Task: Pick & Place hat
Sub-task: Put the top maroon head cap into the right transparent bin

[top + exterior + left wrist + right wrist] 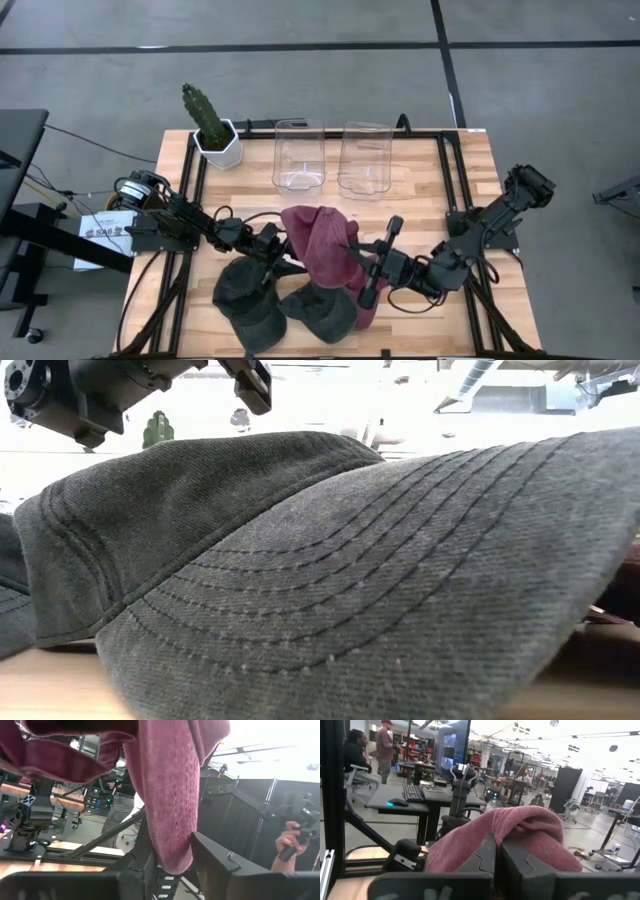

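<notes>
A: High view puts the maroon baseball cap point(322, 248) mid-surface, lifted above 2 dark grey denim caps point(250, 295) — why stretched between both arms?

B: Likely to hold it open for placing. Left end effector point(282, 250) is part-open, closing on the cap; right end effector point(368, 264) is fully together, pinching the other edge.

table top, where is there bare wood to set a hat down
Bare wood lies right of the two clear plastic bins and left of the dark grey caps. The front middle is crowded: caps, maroon baseball cap, both grippers.
</notes>
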Robot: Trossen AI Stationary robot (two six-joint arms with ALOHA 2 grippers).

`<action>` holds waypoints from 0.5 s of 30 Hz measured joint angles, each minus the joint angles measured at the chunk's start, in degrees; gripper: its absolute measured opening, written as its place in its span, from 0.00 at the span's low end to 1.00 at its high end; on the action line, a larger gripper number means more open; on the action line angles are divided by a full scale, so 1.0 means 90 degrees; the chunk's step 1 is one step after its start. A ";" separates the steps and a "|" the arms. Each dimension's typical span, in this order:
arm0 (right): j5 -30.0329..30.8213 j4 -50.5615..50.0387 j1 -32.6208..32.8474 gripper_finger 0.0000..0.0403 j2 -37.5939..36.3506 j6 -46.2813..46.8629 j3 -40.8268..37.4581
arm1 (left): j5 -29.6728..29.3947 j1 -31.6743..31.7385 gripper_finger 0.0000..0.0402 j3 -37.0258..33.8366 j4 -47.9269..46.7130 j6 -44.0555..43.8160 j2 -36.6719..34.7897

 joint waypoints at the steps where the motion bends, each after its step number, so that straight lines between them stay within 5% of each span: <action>1: 0.0003 -0.0014 0.0021 0.00 0.0000 0.0011 0.0000 | 0.0022 0.0000 0.27 0.0000 0.0003 0.0009 0.0000; 8: 0.0018 -0.0449 0.0167 0.00 0.0000 0.0184 -0.0004 | 0.1015 0.0033 0.04 0.0010 0.0039 0.0028 -0.0005; 15: -0.0029 -0.0775 0.0321 0.02 0.0000 0.0380 -0.0005 | 0.1383 0.0071 0.03 0.0012 -0.0251 0.0447 -0.0005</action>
